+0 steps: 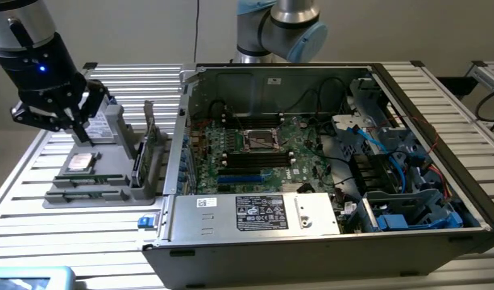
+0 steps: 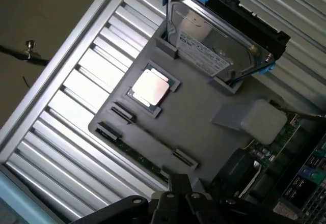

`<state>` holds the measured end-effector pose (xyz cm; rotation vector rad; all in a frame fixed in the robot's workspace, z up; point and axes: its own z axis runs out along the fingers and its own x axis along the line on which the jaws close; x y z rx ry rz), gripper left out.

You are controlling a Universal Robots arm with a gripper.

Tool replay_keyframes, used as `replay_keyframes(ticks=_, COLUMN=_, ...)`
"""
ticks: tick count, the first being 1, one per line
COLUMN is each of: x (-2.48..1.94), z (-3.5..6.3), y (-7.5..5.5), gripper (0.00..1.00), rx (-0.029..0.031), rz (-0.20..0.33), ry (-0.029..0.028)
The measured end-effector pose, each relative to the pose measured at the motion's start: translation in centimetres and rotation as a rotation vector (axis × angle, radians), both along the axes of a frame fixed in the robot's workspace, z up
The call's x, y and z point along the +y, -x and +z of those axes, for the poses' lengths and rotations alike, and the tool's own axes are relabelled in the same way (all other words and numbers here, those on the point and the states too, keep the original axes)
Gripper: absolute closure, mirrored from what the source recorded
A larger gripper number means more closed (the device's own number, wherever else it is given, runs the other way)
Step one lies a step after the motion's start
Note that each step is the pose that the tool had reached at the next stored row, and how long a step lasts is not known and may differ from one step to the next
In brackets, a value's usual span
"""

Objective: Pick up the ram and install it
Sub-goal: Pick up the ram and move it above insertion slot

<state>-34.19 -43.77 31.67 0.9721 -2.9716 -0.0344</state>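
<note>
the tool (image 1: 76, 130) is clenched, hovering over a gray tray (image 1: 142, 194) on the slatted metal desk (image 1: 22, 223). the ram (image 2: 133, 151) stands on its long edge in a slot along the tray's edge, near a processor chip (image 1: 80, 162) and an upright hard drive (image 1: 110, 124). to the exterior view's right sits an open computer case (image 1: 311, 248), its motherboard (image 1: 255, 151) exposed.

Robotics lab bench. Evidence: ribbed aluminium-profile table (image 1: 70, 241), opened grey metal computer case (image 1: 311, 263), grey plastic parts fixture (image 1: 142, 196), silver-and-blue robot arm base (image 1: 279, 30).
</note>
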Motion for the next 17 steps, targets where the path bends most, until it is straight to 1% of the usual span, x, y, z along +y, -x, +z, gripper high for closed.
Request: replay_keyframes(ticks=17, x=0.00, z=-0.07, y=0.00, gripper=0.89, rx=0.0000, rz=0.310, ry=-0.0007)
